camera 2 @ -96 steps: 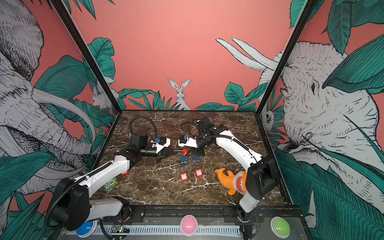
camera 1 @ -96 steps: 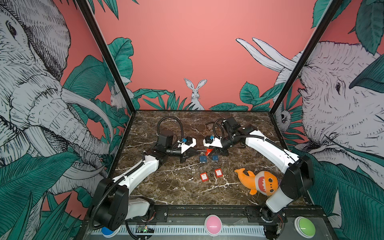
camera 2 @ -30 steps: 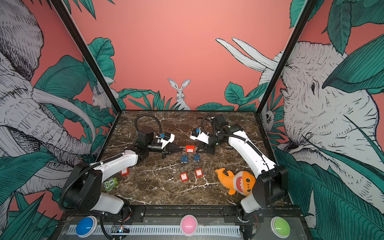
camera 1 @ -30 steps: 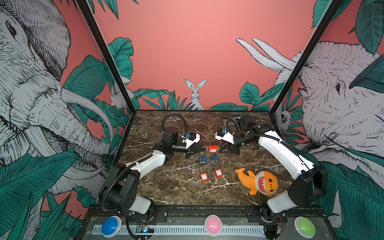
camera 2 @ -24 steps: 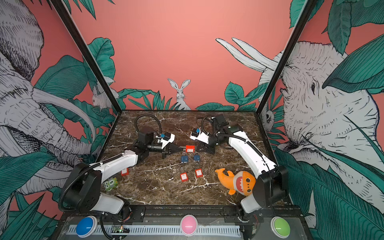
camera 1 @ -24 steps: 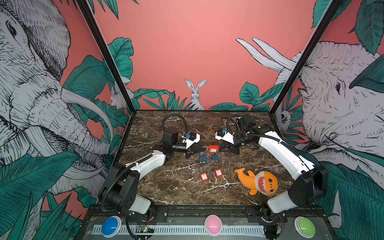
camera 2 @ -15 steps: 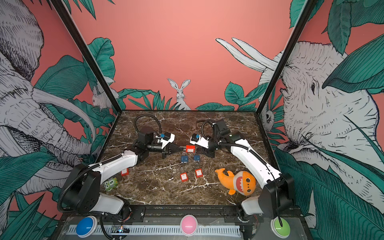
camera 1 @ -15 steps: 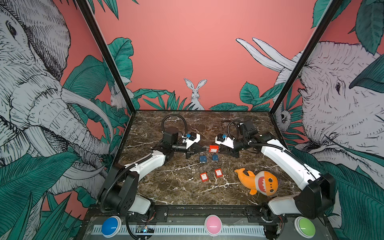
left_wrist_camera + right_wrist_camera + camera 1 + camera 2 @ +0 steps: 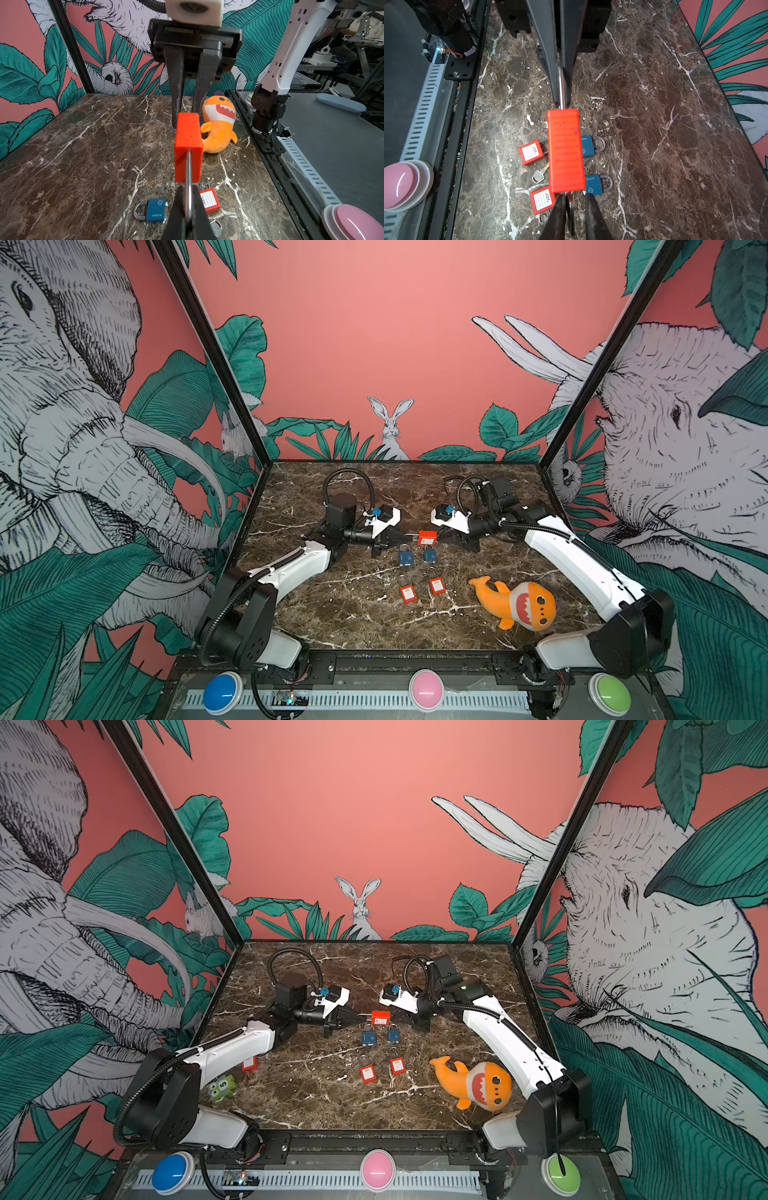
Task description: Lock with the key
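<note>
A red padlock (image 9: 427, 537) (image 9: 380, 1017) hangs above the marble table between both grippers. My left gripper (image 9: 188, 195) (image 9: 409, 536) is shut on its steel shackle (image 9: 188, 187). In the right wrist view the padlock body (image 9: 565, 151) points its key end at my right gripper (image 9: 574, 197) (image 9: 442, 537). The dark key head (image 9: 570, 205) sticks out of the padlock between the right jaws. It lies against one finger, with a gap to the other, so the right gripper is open.
Below the held padlock lie two blue padlocks (image 9: 405, 558) (image 9: 430, 556), two small red padlocks (image 9: 408, 593) (image 9: 436, 585) and a loose key (image 9: 537, 177). An orange shark plush (image 9: 515, 605) lies at the front right. A green die (image 9: 222, 1088) sits by the left arm.
My right gripper has moved right and is at the padlock's key end, and its jaws have narrowed around the key. The left gripper has moved the padlock a little to the right.
</note>
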Robot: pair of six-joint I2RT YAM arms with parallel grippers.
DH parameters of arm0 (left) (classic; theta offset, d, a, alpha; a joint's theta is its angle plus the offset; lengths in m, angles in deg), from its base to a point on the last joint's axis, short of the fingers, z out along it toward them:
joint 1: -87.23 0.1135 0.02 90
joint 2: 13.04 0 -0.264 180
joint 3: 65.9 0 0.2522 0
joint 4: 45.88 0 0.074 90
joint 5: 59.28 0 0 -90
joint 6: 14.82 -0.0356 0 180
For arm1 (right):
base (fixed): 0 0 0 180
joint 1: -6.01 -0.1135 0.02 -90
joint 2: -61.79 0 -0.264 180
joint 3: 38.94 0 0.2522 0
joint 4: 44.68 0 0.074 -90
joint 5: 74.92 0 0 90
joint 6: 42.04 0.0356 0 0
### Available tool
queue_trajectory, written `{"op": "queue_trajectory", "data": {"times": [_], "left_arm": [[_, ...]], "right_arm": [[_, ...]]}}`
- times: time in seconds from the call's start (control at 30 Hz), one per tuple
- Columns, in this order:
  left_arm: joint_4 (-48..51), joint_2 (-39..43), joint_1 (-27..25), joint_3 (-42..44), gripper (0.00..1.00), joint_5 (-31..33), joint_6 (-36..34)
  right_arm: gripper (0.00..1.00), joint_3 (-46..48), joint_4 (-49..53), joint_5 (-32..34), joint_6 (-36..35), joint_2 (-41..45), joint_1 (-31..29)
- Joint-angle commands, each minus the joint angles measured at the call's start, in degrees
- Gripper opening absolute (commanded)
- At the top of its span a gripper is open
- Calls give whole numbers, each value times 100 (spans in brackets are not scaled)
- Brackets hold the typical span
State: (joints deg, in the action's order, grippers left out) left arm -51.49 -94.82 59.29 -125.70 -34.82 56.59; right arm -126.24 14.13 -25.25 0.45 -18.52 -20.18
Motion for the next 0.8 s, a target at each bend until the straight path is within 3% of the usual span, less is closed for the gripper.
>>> {"op": "queue_trajectory", "data": {"times": [0.0,0.43,0.77], "left_arm": [[197,280,-39,-115,0,-176,-272],[372,343,-26,-121,0,-160,-445],[1109,655,132,-56,0,-3,-1008]], "right_arm": [[14,-126,275,-365,-205,-100,-22],[0,-335,714,-407,-500,-196,-25],[0,45,797,-269,-716,-17,74]]}}
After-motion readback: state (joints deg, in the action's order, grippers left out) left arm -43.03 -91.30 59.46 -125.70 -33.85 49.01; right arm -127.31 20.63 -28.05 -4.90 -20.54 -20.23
